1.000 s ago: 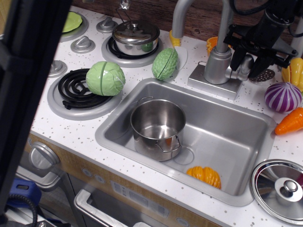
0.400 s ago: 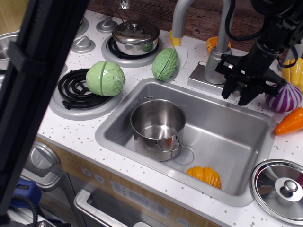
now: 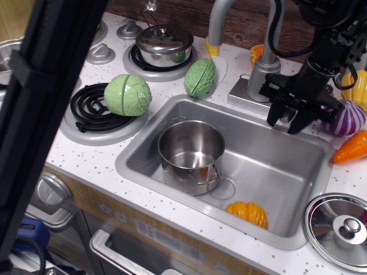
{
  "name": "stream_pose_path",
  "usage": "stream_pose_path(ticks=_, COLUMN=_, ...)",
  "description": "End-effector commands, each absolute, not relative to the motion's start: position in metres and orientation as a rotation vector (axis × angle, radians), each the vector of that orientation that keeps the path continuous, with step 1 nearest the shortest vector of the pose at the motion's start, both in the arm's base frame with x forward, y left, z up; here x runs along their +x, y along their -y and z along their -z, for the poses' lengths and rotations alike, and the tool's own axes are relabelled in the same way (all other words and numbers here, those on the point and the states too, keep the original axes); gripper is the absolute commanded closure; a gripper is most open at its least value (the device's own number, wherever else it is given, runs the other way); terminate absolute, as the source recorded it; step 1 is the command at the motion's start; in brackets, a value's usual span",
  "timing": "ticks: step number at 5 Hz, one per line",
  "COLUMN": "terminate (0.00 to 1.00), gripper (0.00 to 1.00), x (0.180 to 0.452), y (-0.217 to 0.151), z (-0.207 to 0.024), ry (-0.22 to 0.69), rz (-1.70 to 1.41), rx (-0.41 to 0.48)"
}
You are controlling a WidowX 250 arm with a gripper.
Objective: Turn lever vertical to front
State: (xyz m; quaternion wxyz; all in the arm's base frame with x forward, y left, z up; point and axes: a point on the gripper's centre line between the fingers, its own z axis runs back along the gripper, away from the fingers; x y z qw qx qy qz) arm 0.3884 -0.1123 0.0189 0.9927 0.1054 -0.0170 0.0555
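The cylindrical tap body (image 3: pixel 263 73) stands on its grey base plate (image 3: pixel 243 94) behind the sink (image 3: pixel 275 166). My black gripper (image 3: pixel 285 119) hangs fingers-down just right of the tap body, over the sink's back rim. The lever (image 3: pixel 285 112) is mostly hidden by it. Only a small pale grey piece shows between the two fingers (image 3: pixel 273 116), which stand close on either side of it. It seems to point forward over the sink. The tall curved spout (image 3: pixel 217 23) rises to the left.
A steel pot (image 3: pixel 191 153) and an orange toy vegetable (image 3: pixel 248 212) lie in the sink. A purple onion (image 3: pixel 344 117), a carrot (image 3: pixel 351 148) and a yellow pepper (image 3: pixel 358 86) are right of my gripper. A pot lid (image 3: pixel 338 229) lies front right. Two green vegetables (image 3: pixel 127 94) sit left.
My gripper has come down and forward from beside the top of the tap body to the sink's back rim, carrying the lever end with it. Little movement in the last half second.
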Motion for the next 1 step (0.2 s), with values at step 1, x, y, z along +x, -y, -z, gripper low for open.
stream_pose_path(ticks=1, terminate=1.0, gripper=0.0, x=0.3897, y=0.1436, z=-0.0728, ry=0.115, rz=-0.068, rx=0.212)
